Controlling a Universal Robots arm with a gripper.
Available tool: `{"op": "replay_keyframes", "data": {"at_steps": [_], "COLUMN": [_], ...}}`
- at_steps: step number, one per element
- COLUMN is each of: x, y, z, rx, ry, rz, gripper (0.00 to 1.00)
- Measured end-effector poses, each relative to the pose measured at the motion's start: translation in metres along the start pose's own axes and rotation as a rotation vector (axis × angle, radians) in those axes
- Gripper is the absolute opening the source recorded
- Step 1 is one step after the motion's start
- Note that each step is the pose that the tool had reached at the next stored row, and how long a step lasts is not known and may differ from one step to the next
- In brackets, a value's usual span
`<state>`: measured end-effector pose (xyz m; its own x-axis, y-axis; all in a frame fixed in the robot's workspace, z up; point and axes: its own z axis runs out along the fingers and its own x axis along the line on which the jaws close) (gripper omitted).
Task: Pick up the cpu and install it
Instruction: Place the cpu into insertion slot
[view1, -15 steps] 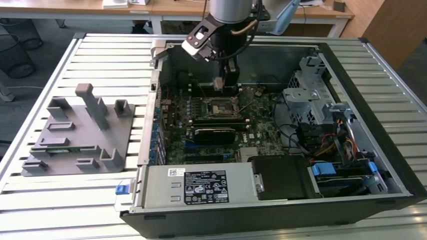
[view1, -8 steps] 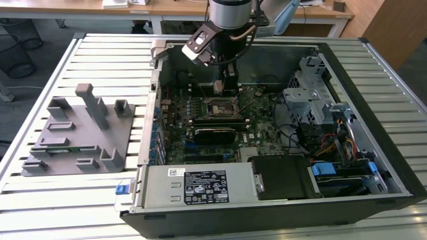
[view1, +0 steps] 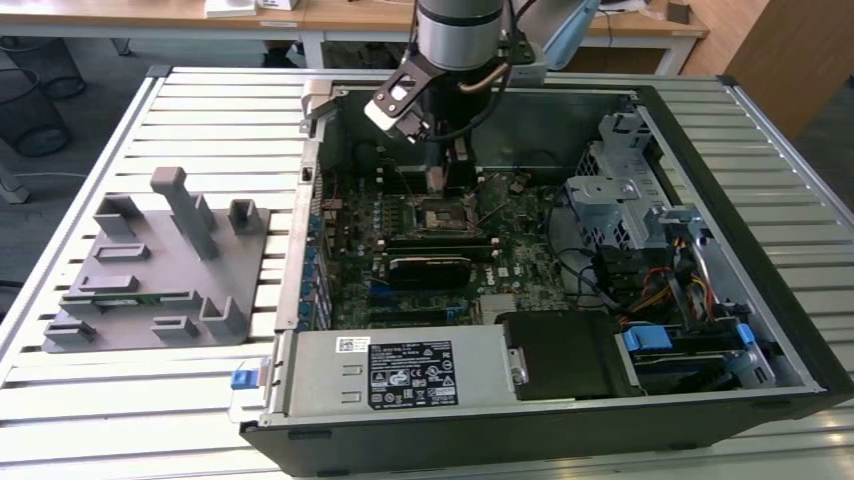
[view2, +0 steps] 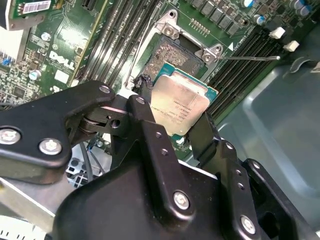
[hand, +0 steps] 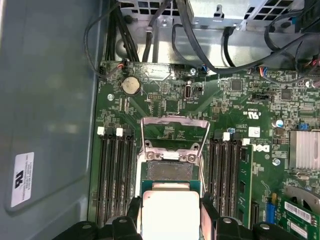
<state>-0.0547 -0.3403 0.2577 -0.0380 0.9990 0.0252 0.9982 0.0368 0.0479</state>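
The open socket (hand: 168, 170) lies clear under the cpu (hand: 170, 205) clamped in the gripper (hand: 171, 216). Memory slots (hand: 116, 175) flank it closely, the case wall (hand: 50, 100) stands near, and cables (hand: 200, 30) crowd beyond.

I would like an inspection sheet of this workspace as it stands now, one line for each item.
Surface: slatted metal table carrying an open computer case and a grey fixture.
Job's things: cpu held over the open socket, not seated.
Clutter: green memory stick lying in the fixture.
Grippers: end effector shut on the cpu, fingers on two opposite edges.
Cables: black cables beyond the motherboard; coloured bundle by the drive bay.
Surroundings: desks and wire bins beyond the table.
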Motion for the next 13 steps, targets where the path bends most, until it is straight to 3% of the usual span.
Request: {"op": "replay_keyframes", "data": {"at_steps": [10,13], "x": [-0.0003,-0.0004], "y": [-0.0006,-0.0008], "z": [0.0131,0.0155], "rx": [-0.0002,0.0002], "ry": [-0.0005,-0.0080], "rz": [0.002,0.004], "gripper": [0.54,0.54]}}
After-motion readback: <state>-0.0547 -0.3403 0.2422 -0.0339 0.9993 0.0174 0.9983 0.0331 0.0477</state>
